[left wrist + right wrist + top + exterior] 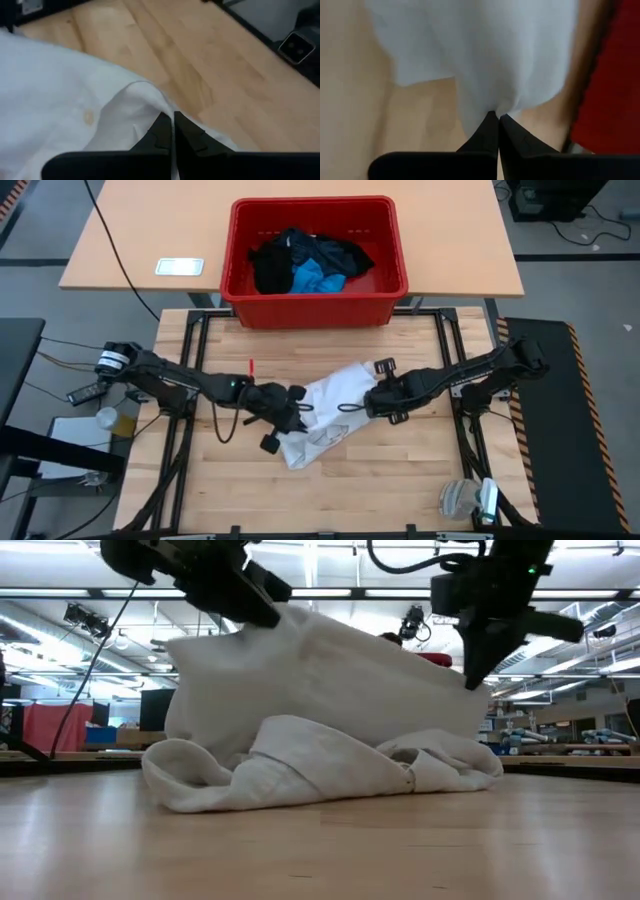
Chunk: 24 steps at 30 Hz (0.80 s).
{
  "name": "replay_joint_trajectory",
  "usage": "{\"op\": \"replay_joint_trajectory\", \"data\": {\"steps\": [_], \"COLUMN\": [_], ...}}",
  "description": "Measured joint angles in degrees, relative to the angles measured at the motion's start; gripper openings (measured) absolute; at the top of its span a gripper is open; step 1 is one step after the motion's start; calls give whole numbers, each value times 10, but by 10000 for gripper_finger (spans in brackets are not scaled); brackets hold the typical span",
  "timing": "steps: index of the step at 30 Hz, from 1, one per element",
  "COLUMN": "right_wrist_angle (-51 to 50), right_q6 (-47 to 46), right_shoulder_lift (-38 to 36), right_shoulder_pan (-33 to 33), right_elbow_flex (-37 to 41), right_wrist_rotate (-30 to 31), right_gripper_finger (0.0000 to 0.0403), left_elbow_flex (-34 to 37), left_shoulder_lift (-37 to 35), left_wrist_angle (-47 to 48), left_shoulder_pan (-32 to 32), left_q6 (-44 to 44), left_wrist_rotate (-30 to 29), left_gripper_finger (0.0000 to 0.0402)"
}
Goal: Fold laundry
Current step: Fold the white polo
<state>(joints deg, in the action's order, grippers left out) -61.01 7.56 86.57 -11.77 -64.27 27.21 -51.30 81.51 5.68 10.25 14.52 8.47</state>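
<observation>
The white shirt [330, 415] lies bunched at the table's middle. In the low view its upper part [330, 670] is raised between my two grippers, while its lower folds [300, 775] rest piled on the wood. My left gripper [297, 408] is shut on the shirt's left side and my right gripper [372, 402] is shut on its right side. The small bright blue piece [318, 280] and black garments [280, 262] lie in the red crate [240, 285] at the far edge. My left gripper [173, 122] pinches a raised fold of the shirt [150, 95] between its two shut fingers, slanting down from the table's left. The cloth rises to the fingers and its lower part lies on the table. My right gripper [497, 120] pinches the shirt's cloth [495, 102] at its fingertips, pointing steeply down from the right. The cloth puckers at the pinch; one layer or several, I cannot tell. The held part is lifted and the rest lies on the table.
The red crate stands just beyond the table's far edge. A small red mark [251, 367] sits on my left arm, near the gripper. A pale bundle [462, 498] lies off the near right corner. Bare wood lies near and to the left.
</observation>
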Motion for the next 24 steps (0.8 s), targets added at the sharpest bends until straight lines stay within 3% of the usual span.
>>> {"op": "replay_joint_trajectory", "data": {"steps": [8, 17, 24], "right_wrist_angle": [-2, 28, 71], "right_q6": [4, -7, -37], "right_shoulder_lift": [0, 0, 1], "right_shoulder_pan": [-40, -58, -74], "right_elbow_flex": [0, 8, 45], "right_wrist_rotate": [-26, -182, -193], "right_gripper_finger": [8, 9, 11], "left_elbow_flex": [-1, 0, 0], "left_shoulder_lift": [19, 77, 121], "left_wrist_angle": [-22, -34, -46], "left_shoulder_pan": [33, 69, 91], "left_q6": [-10, -15, -15], "left_wrist_rotate": [12, 13, 12], "left_gripper_finger": [6, 11, 27]}}
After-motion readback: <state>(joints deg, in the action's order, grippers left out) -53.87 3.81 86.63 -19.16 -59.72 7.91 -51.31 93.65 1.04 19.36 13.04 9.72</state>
